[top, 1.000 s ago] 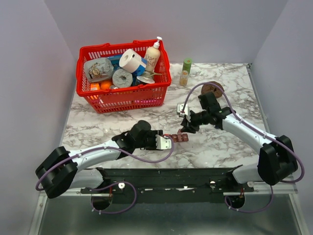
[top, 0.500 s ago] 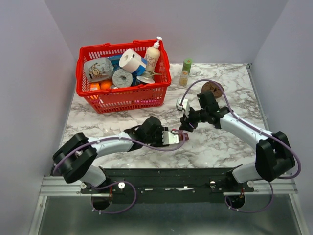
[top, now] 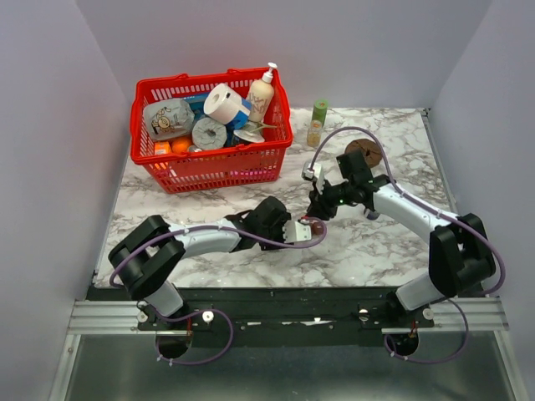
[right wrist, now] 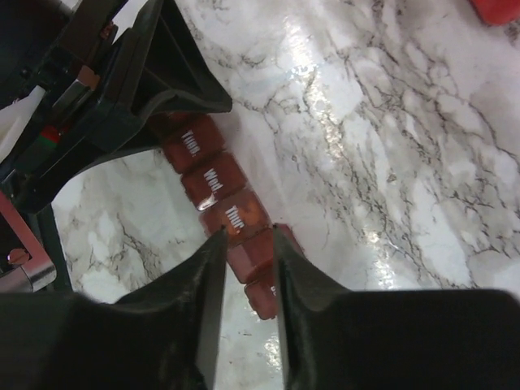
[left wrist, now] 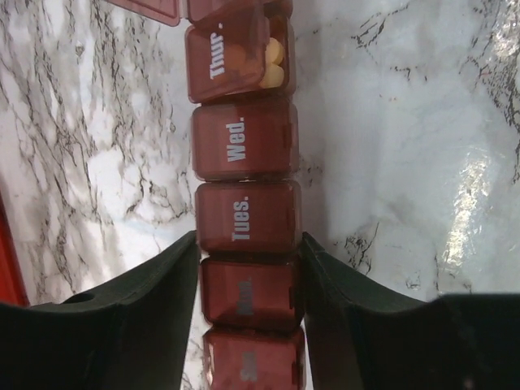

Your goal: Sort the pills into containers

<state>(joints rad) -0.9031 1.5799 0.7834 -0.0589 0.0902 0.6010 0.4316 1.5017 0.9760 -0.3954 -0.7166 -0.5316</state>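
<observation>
The containers are a dark maroon strip of day-marked compartments (top: 312, 227) lying on the marble table. My left gripper (left wrist: 249, 244) is open around the strip (left wrist: 244, 150) at the Mon compartment, one finger on each long side. Two yellowish pills (left wrist: 272, 63) lie in the Thur compartment under its half-open lid. My right gripper (right wrist: 249, 231) hangs over the strip (right wrist: 211, 180) at the Fri compartment. Its jaws stand a narrow gap apart with nothing visible between them. In the top view the left gripper (top: 301, 233) and right gripper (top: 320, 210) are close together.
A red basket (top: 209, 171) full of household goods stands at the back left. A small green-capped bottle (top: 318, 123) stands at the back. A round brown object (top: 364, 152) lies behind the right arm. The left gripper's body (right wrist: 162, 81) shows close by in the right wrist view.
My left arm has reached further right and forward, toward the right gripper. My right gripper has shifted slightly back and stays over the strip.
</observation>
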